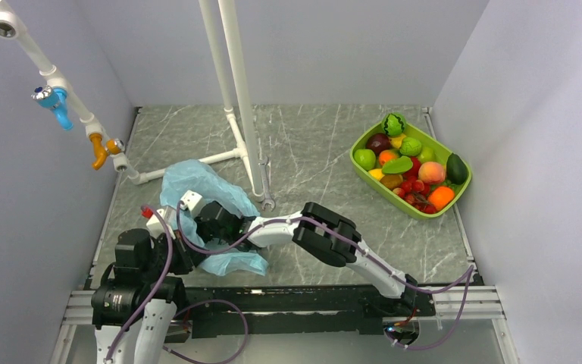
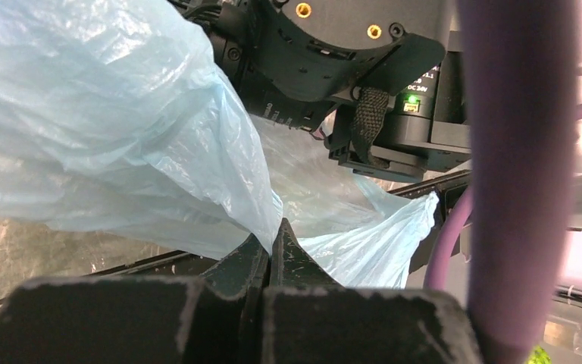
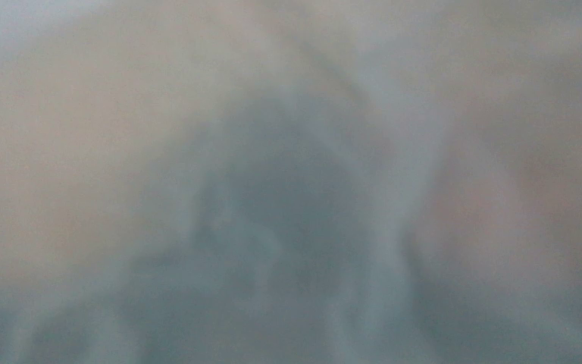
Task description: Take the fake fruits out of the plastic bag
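Note:
The light-blue plastic bag (image 1: 197, 182) lies crumpled at the near left of the table. My left gripper (image 2: 273, 231) is shut on a fold of the plastic bag (image 2: 121, 114), pinching its thin film between the fingertips. My right arm (image 1: 326, 231) reaches leftward, and its gripper end is buried in the bag's mouth, so its jaws are hidden. The right wrist view is only a grey-blue blur of film. Several fake fruits (image 1: 409, 163) fill a lime-green tray, among them a striped melon (image 1: 394, 123) and a flat green oval (image 1: 398, 164). No fruit shows inside the bag.
The lime-green tray (image 1: 383, 189) sits at the back right near the wall. A white pipe stand (image 1: 242, 98) rises behind the bag. A slanted pipe with a blue tap (image 1: 61, 106) and an orange tap (image 1: 100, 150) runs along the left wall.

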Available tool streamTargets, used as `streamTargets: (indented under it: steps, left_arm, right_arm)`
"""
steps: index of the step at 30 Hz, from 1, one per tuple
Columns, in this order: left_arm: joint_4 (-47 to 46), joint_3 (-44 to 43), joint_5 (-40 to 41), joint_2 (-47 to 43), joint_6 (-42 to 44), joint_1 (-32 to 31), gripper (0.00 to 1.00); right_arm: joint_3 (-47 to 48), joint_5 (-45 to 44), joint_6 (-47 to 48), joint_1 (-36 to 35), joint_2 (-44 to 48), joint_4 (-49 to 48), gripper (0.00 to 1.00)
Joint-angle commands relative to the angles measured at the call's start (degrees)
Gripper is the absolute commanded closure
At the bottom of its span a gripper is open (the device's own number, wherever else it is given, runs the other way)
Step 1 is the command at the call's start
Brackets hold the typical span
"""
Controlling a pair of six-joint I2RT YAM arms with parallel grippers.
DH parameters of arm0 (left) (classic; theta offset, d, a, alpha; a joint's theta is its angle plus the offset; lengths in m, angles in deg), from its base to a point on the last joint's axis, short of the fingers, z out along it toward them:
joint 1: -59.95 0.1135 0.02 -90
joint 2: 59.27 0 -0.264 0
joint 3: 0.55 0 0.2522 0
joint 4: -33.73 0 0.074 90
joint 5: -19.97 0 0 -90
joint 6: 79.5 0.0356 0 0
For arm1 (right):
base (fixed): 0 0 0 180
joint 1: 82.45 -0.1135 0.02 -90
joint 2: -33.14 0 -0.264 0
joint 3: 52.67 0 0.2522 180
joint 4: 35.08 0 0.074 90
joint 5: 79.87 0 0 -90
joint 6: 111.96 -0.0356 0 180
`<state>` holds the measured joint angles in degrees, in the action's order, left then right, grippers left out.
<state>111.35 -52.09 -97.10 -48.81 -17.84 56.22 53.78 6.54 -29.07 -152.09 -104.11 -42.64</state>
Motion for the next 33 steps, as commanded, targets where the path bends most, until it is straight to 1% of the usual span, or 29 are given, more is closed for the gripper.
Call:
streamTargets:
  steps: [1, 6, 10, 12, 20, 22, 28, 31, 33]
  left_arm:
    - [1.07, -0.06, 0.72, -1.29, 0.27, -0.14, 1.00]
    - [2.40, 0.16, 2.51, -1.91, 1.04, -0.14, 1.00]
    - [3.80, 0.18, 4.57, -2.28, 2.39, -0.14, 1.00]
    - [4.51, 0.08, 5.36, -2.20, 2.94, -0.14, 1.00]
    - [5.77, 0.08, 6.90, -2.50, 3.79, -0.14, 1.00]
    - [5.88, -0.08, 7.17, -2.88, 3.70, -0.14, 1.00]
    - [5.89, -1.15, 8.87, -3.48, 3.17, -0.14, 1.00]
    - [4.86, -2.18, 9.93, -3.62, 2.62, -0.14, 1.00]
    - [5.24, -4.30, 13.31, -3.67, 1.85, -0.14, 1.00]
  right_arm:
    - [-3.01, -2.57, -0.19, 0.68, 4.96, -2.30, 0.43]
    - [-5.86, -5.03, -0.03, 1.47, 10.51, -3.05, 0.70]
    - [-10.84, -8.22, 0.38, 2.69, 16.05, -4.73, 0.85]
    - [-13.20, -9.11, 0.26, 2.99, 18.47, -5.53, 0.88]
    - [-21.33, -10.28, 0.35, 3.12, 25.55, -7.83, 0.92]
    - [-22.35, -9.80, 0.14, 3.12, 26.66, -7.77, 0.93]
    - [-27.02, -7.10, -1.05, 2.83, 29.45, -6.04, 1.00]
    - [-30.18, -5.72, -1.40, 1.98, 32.16, -4.38, 1.00]
    - [-32.66, -5.57, -1.86, 1.42, 35.28, -4.28, 1.00]
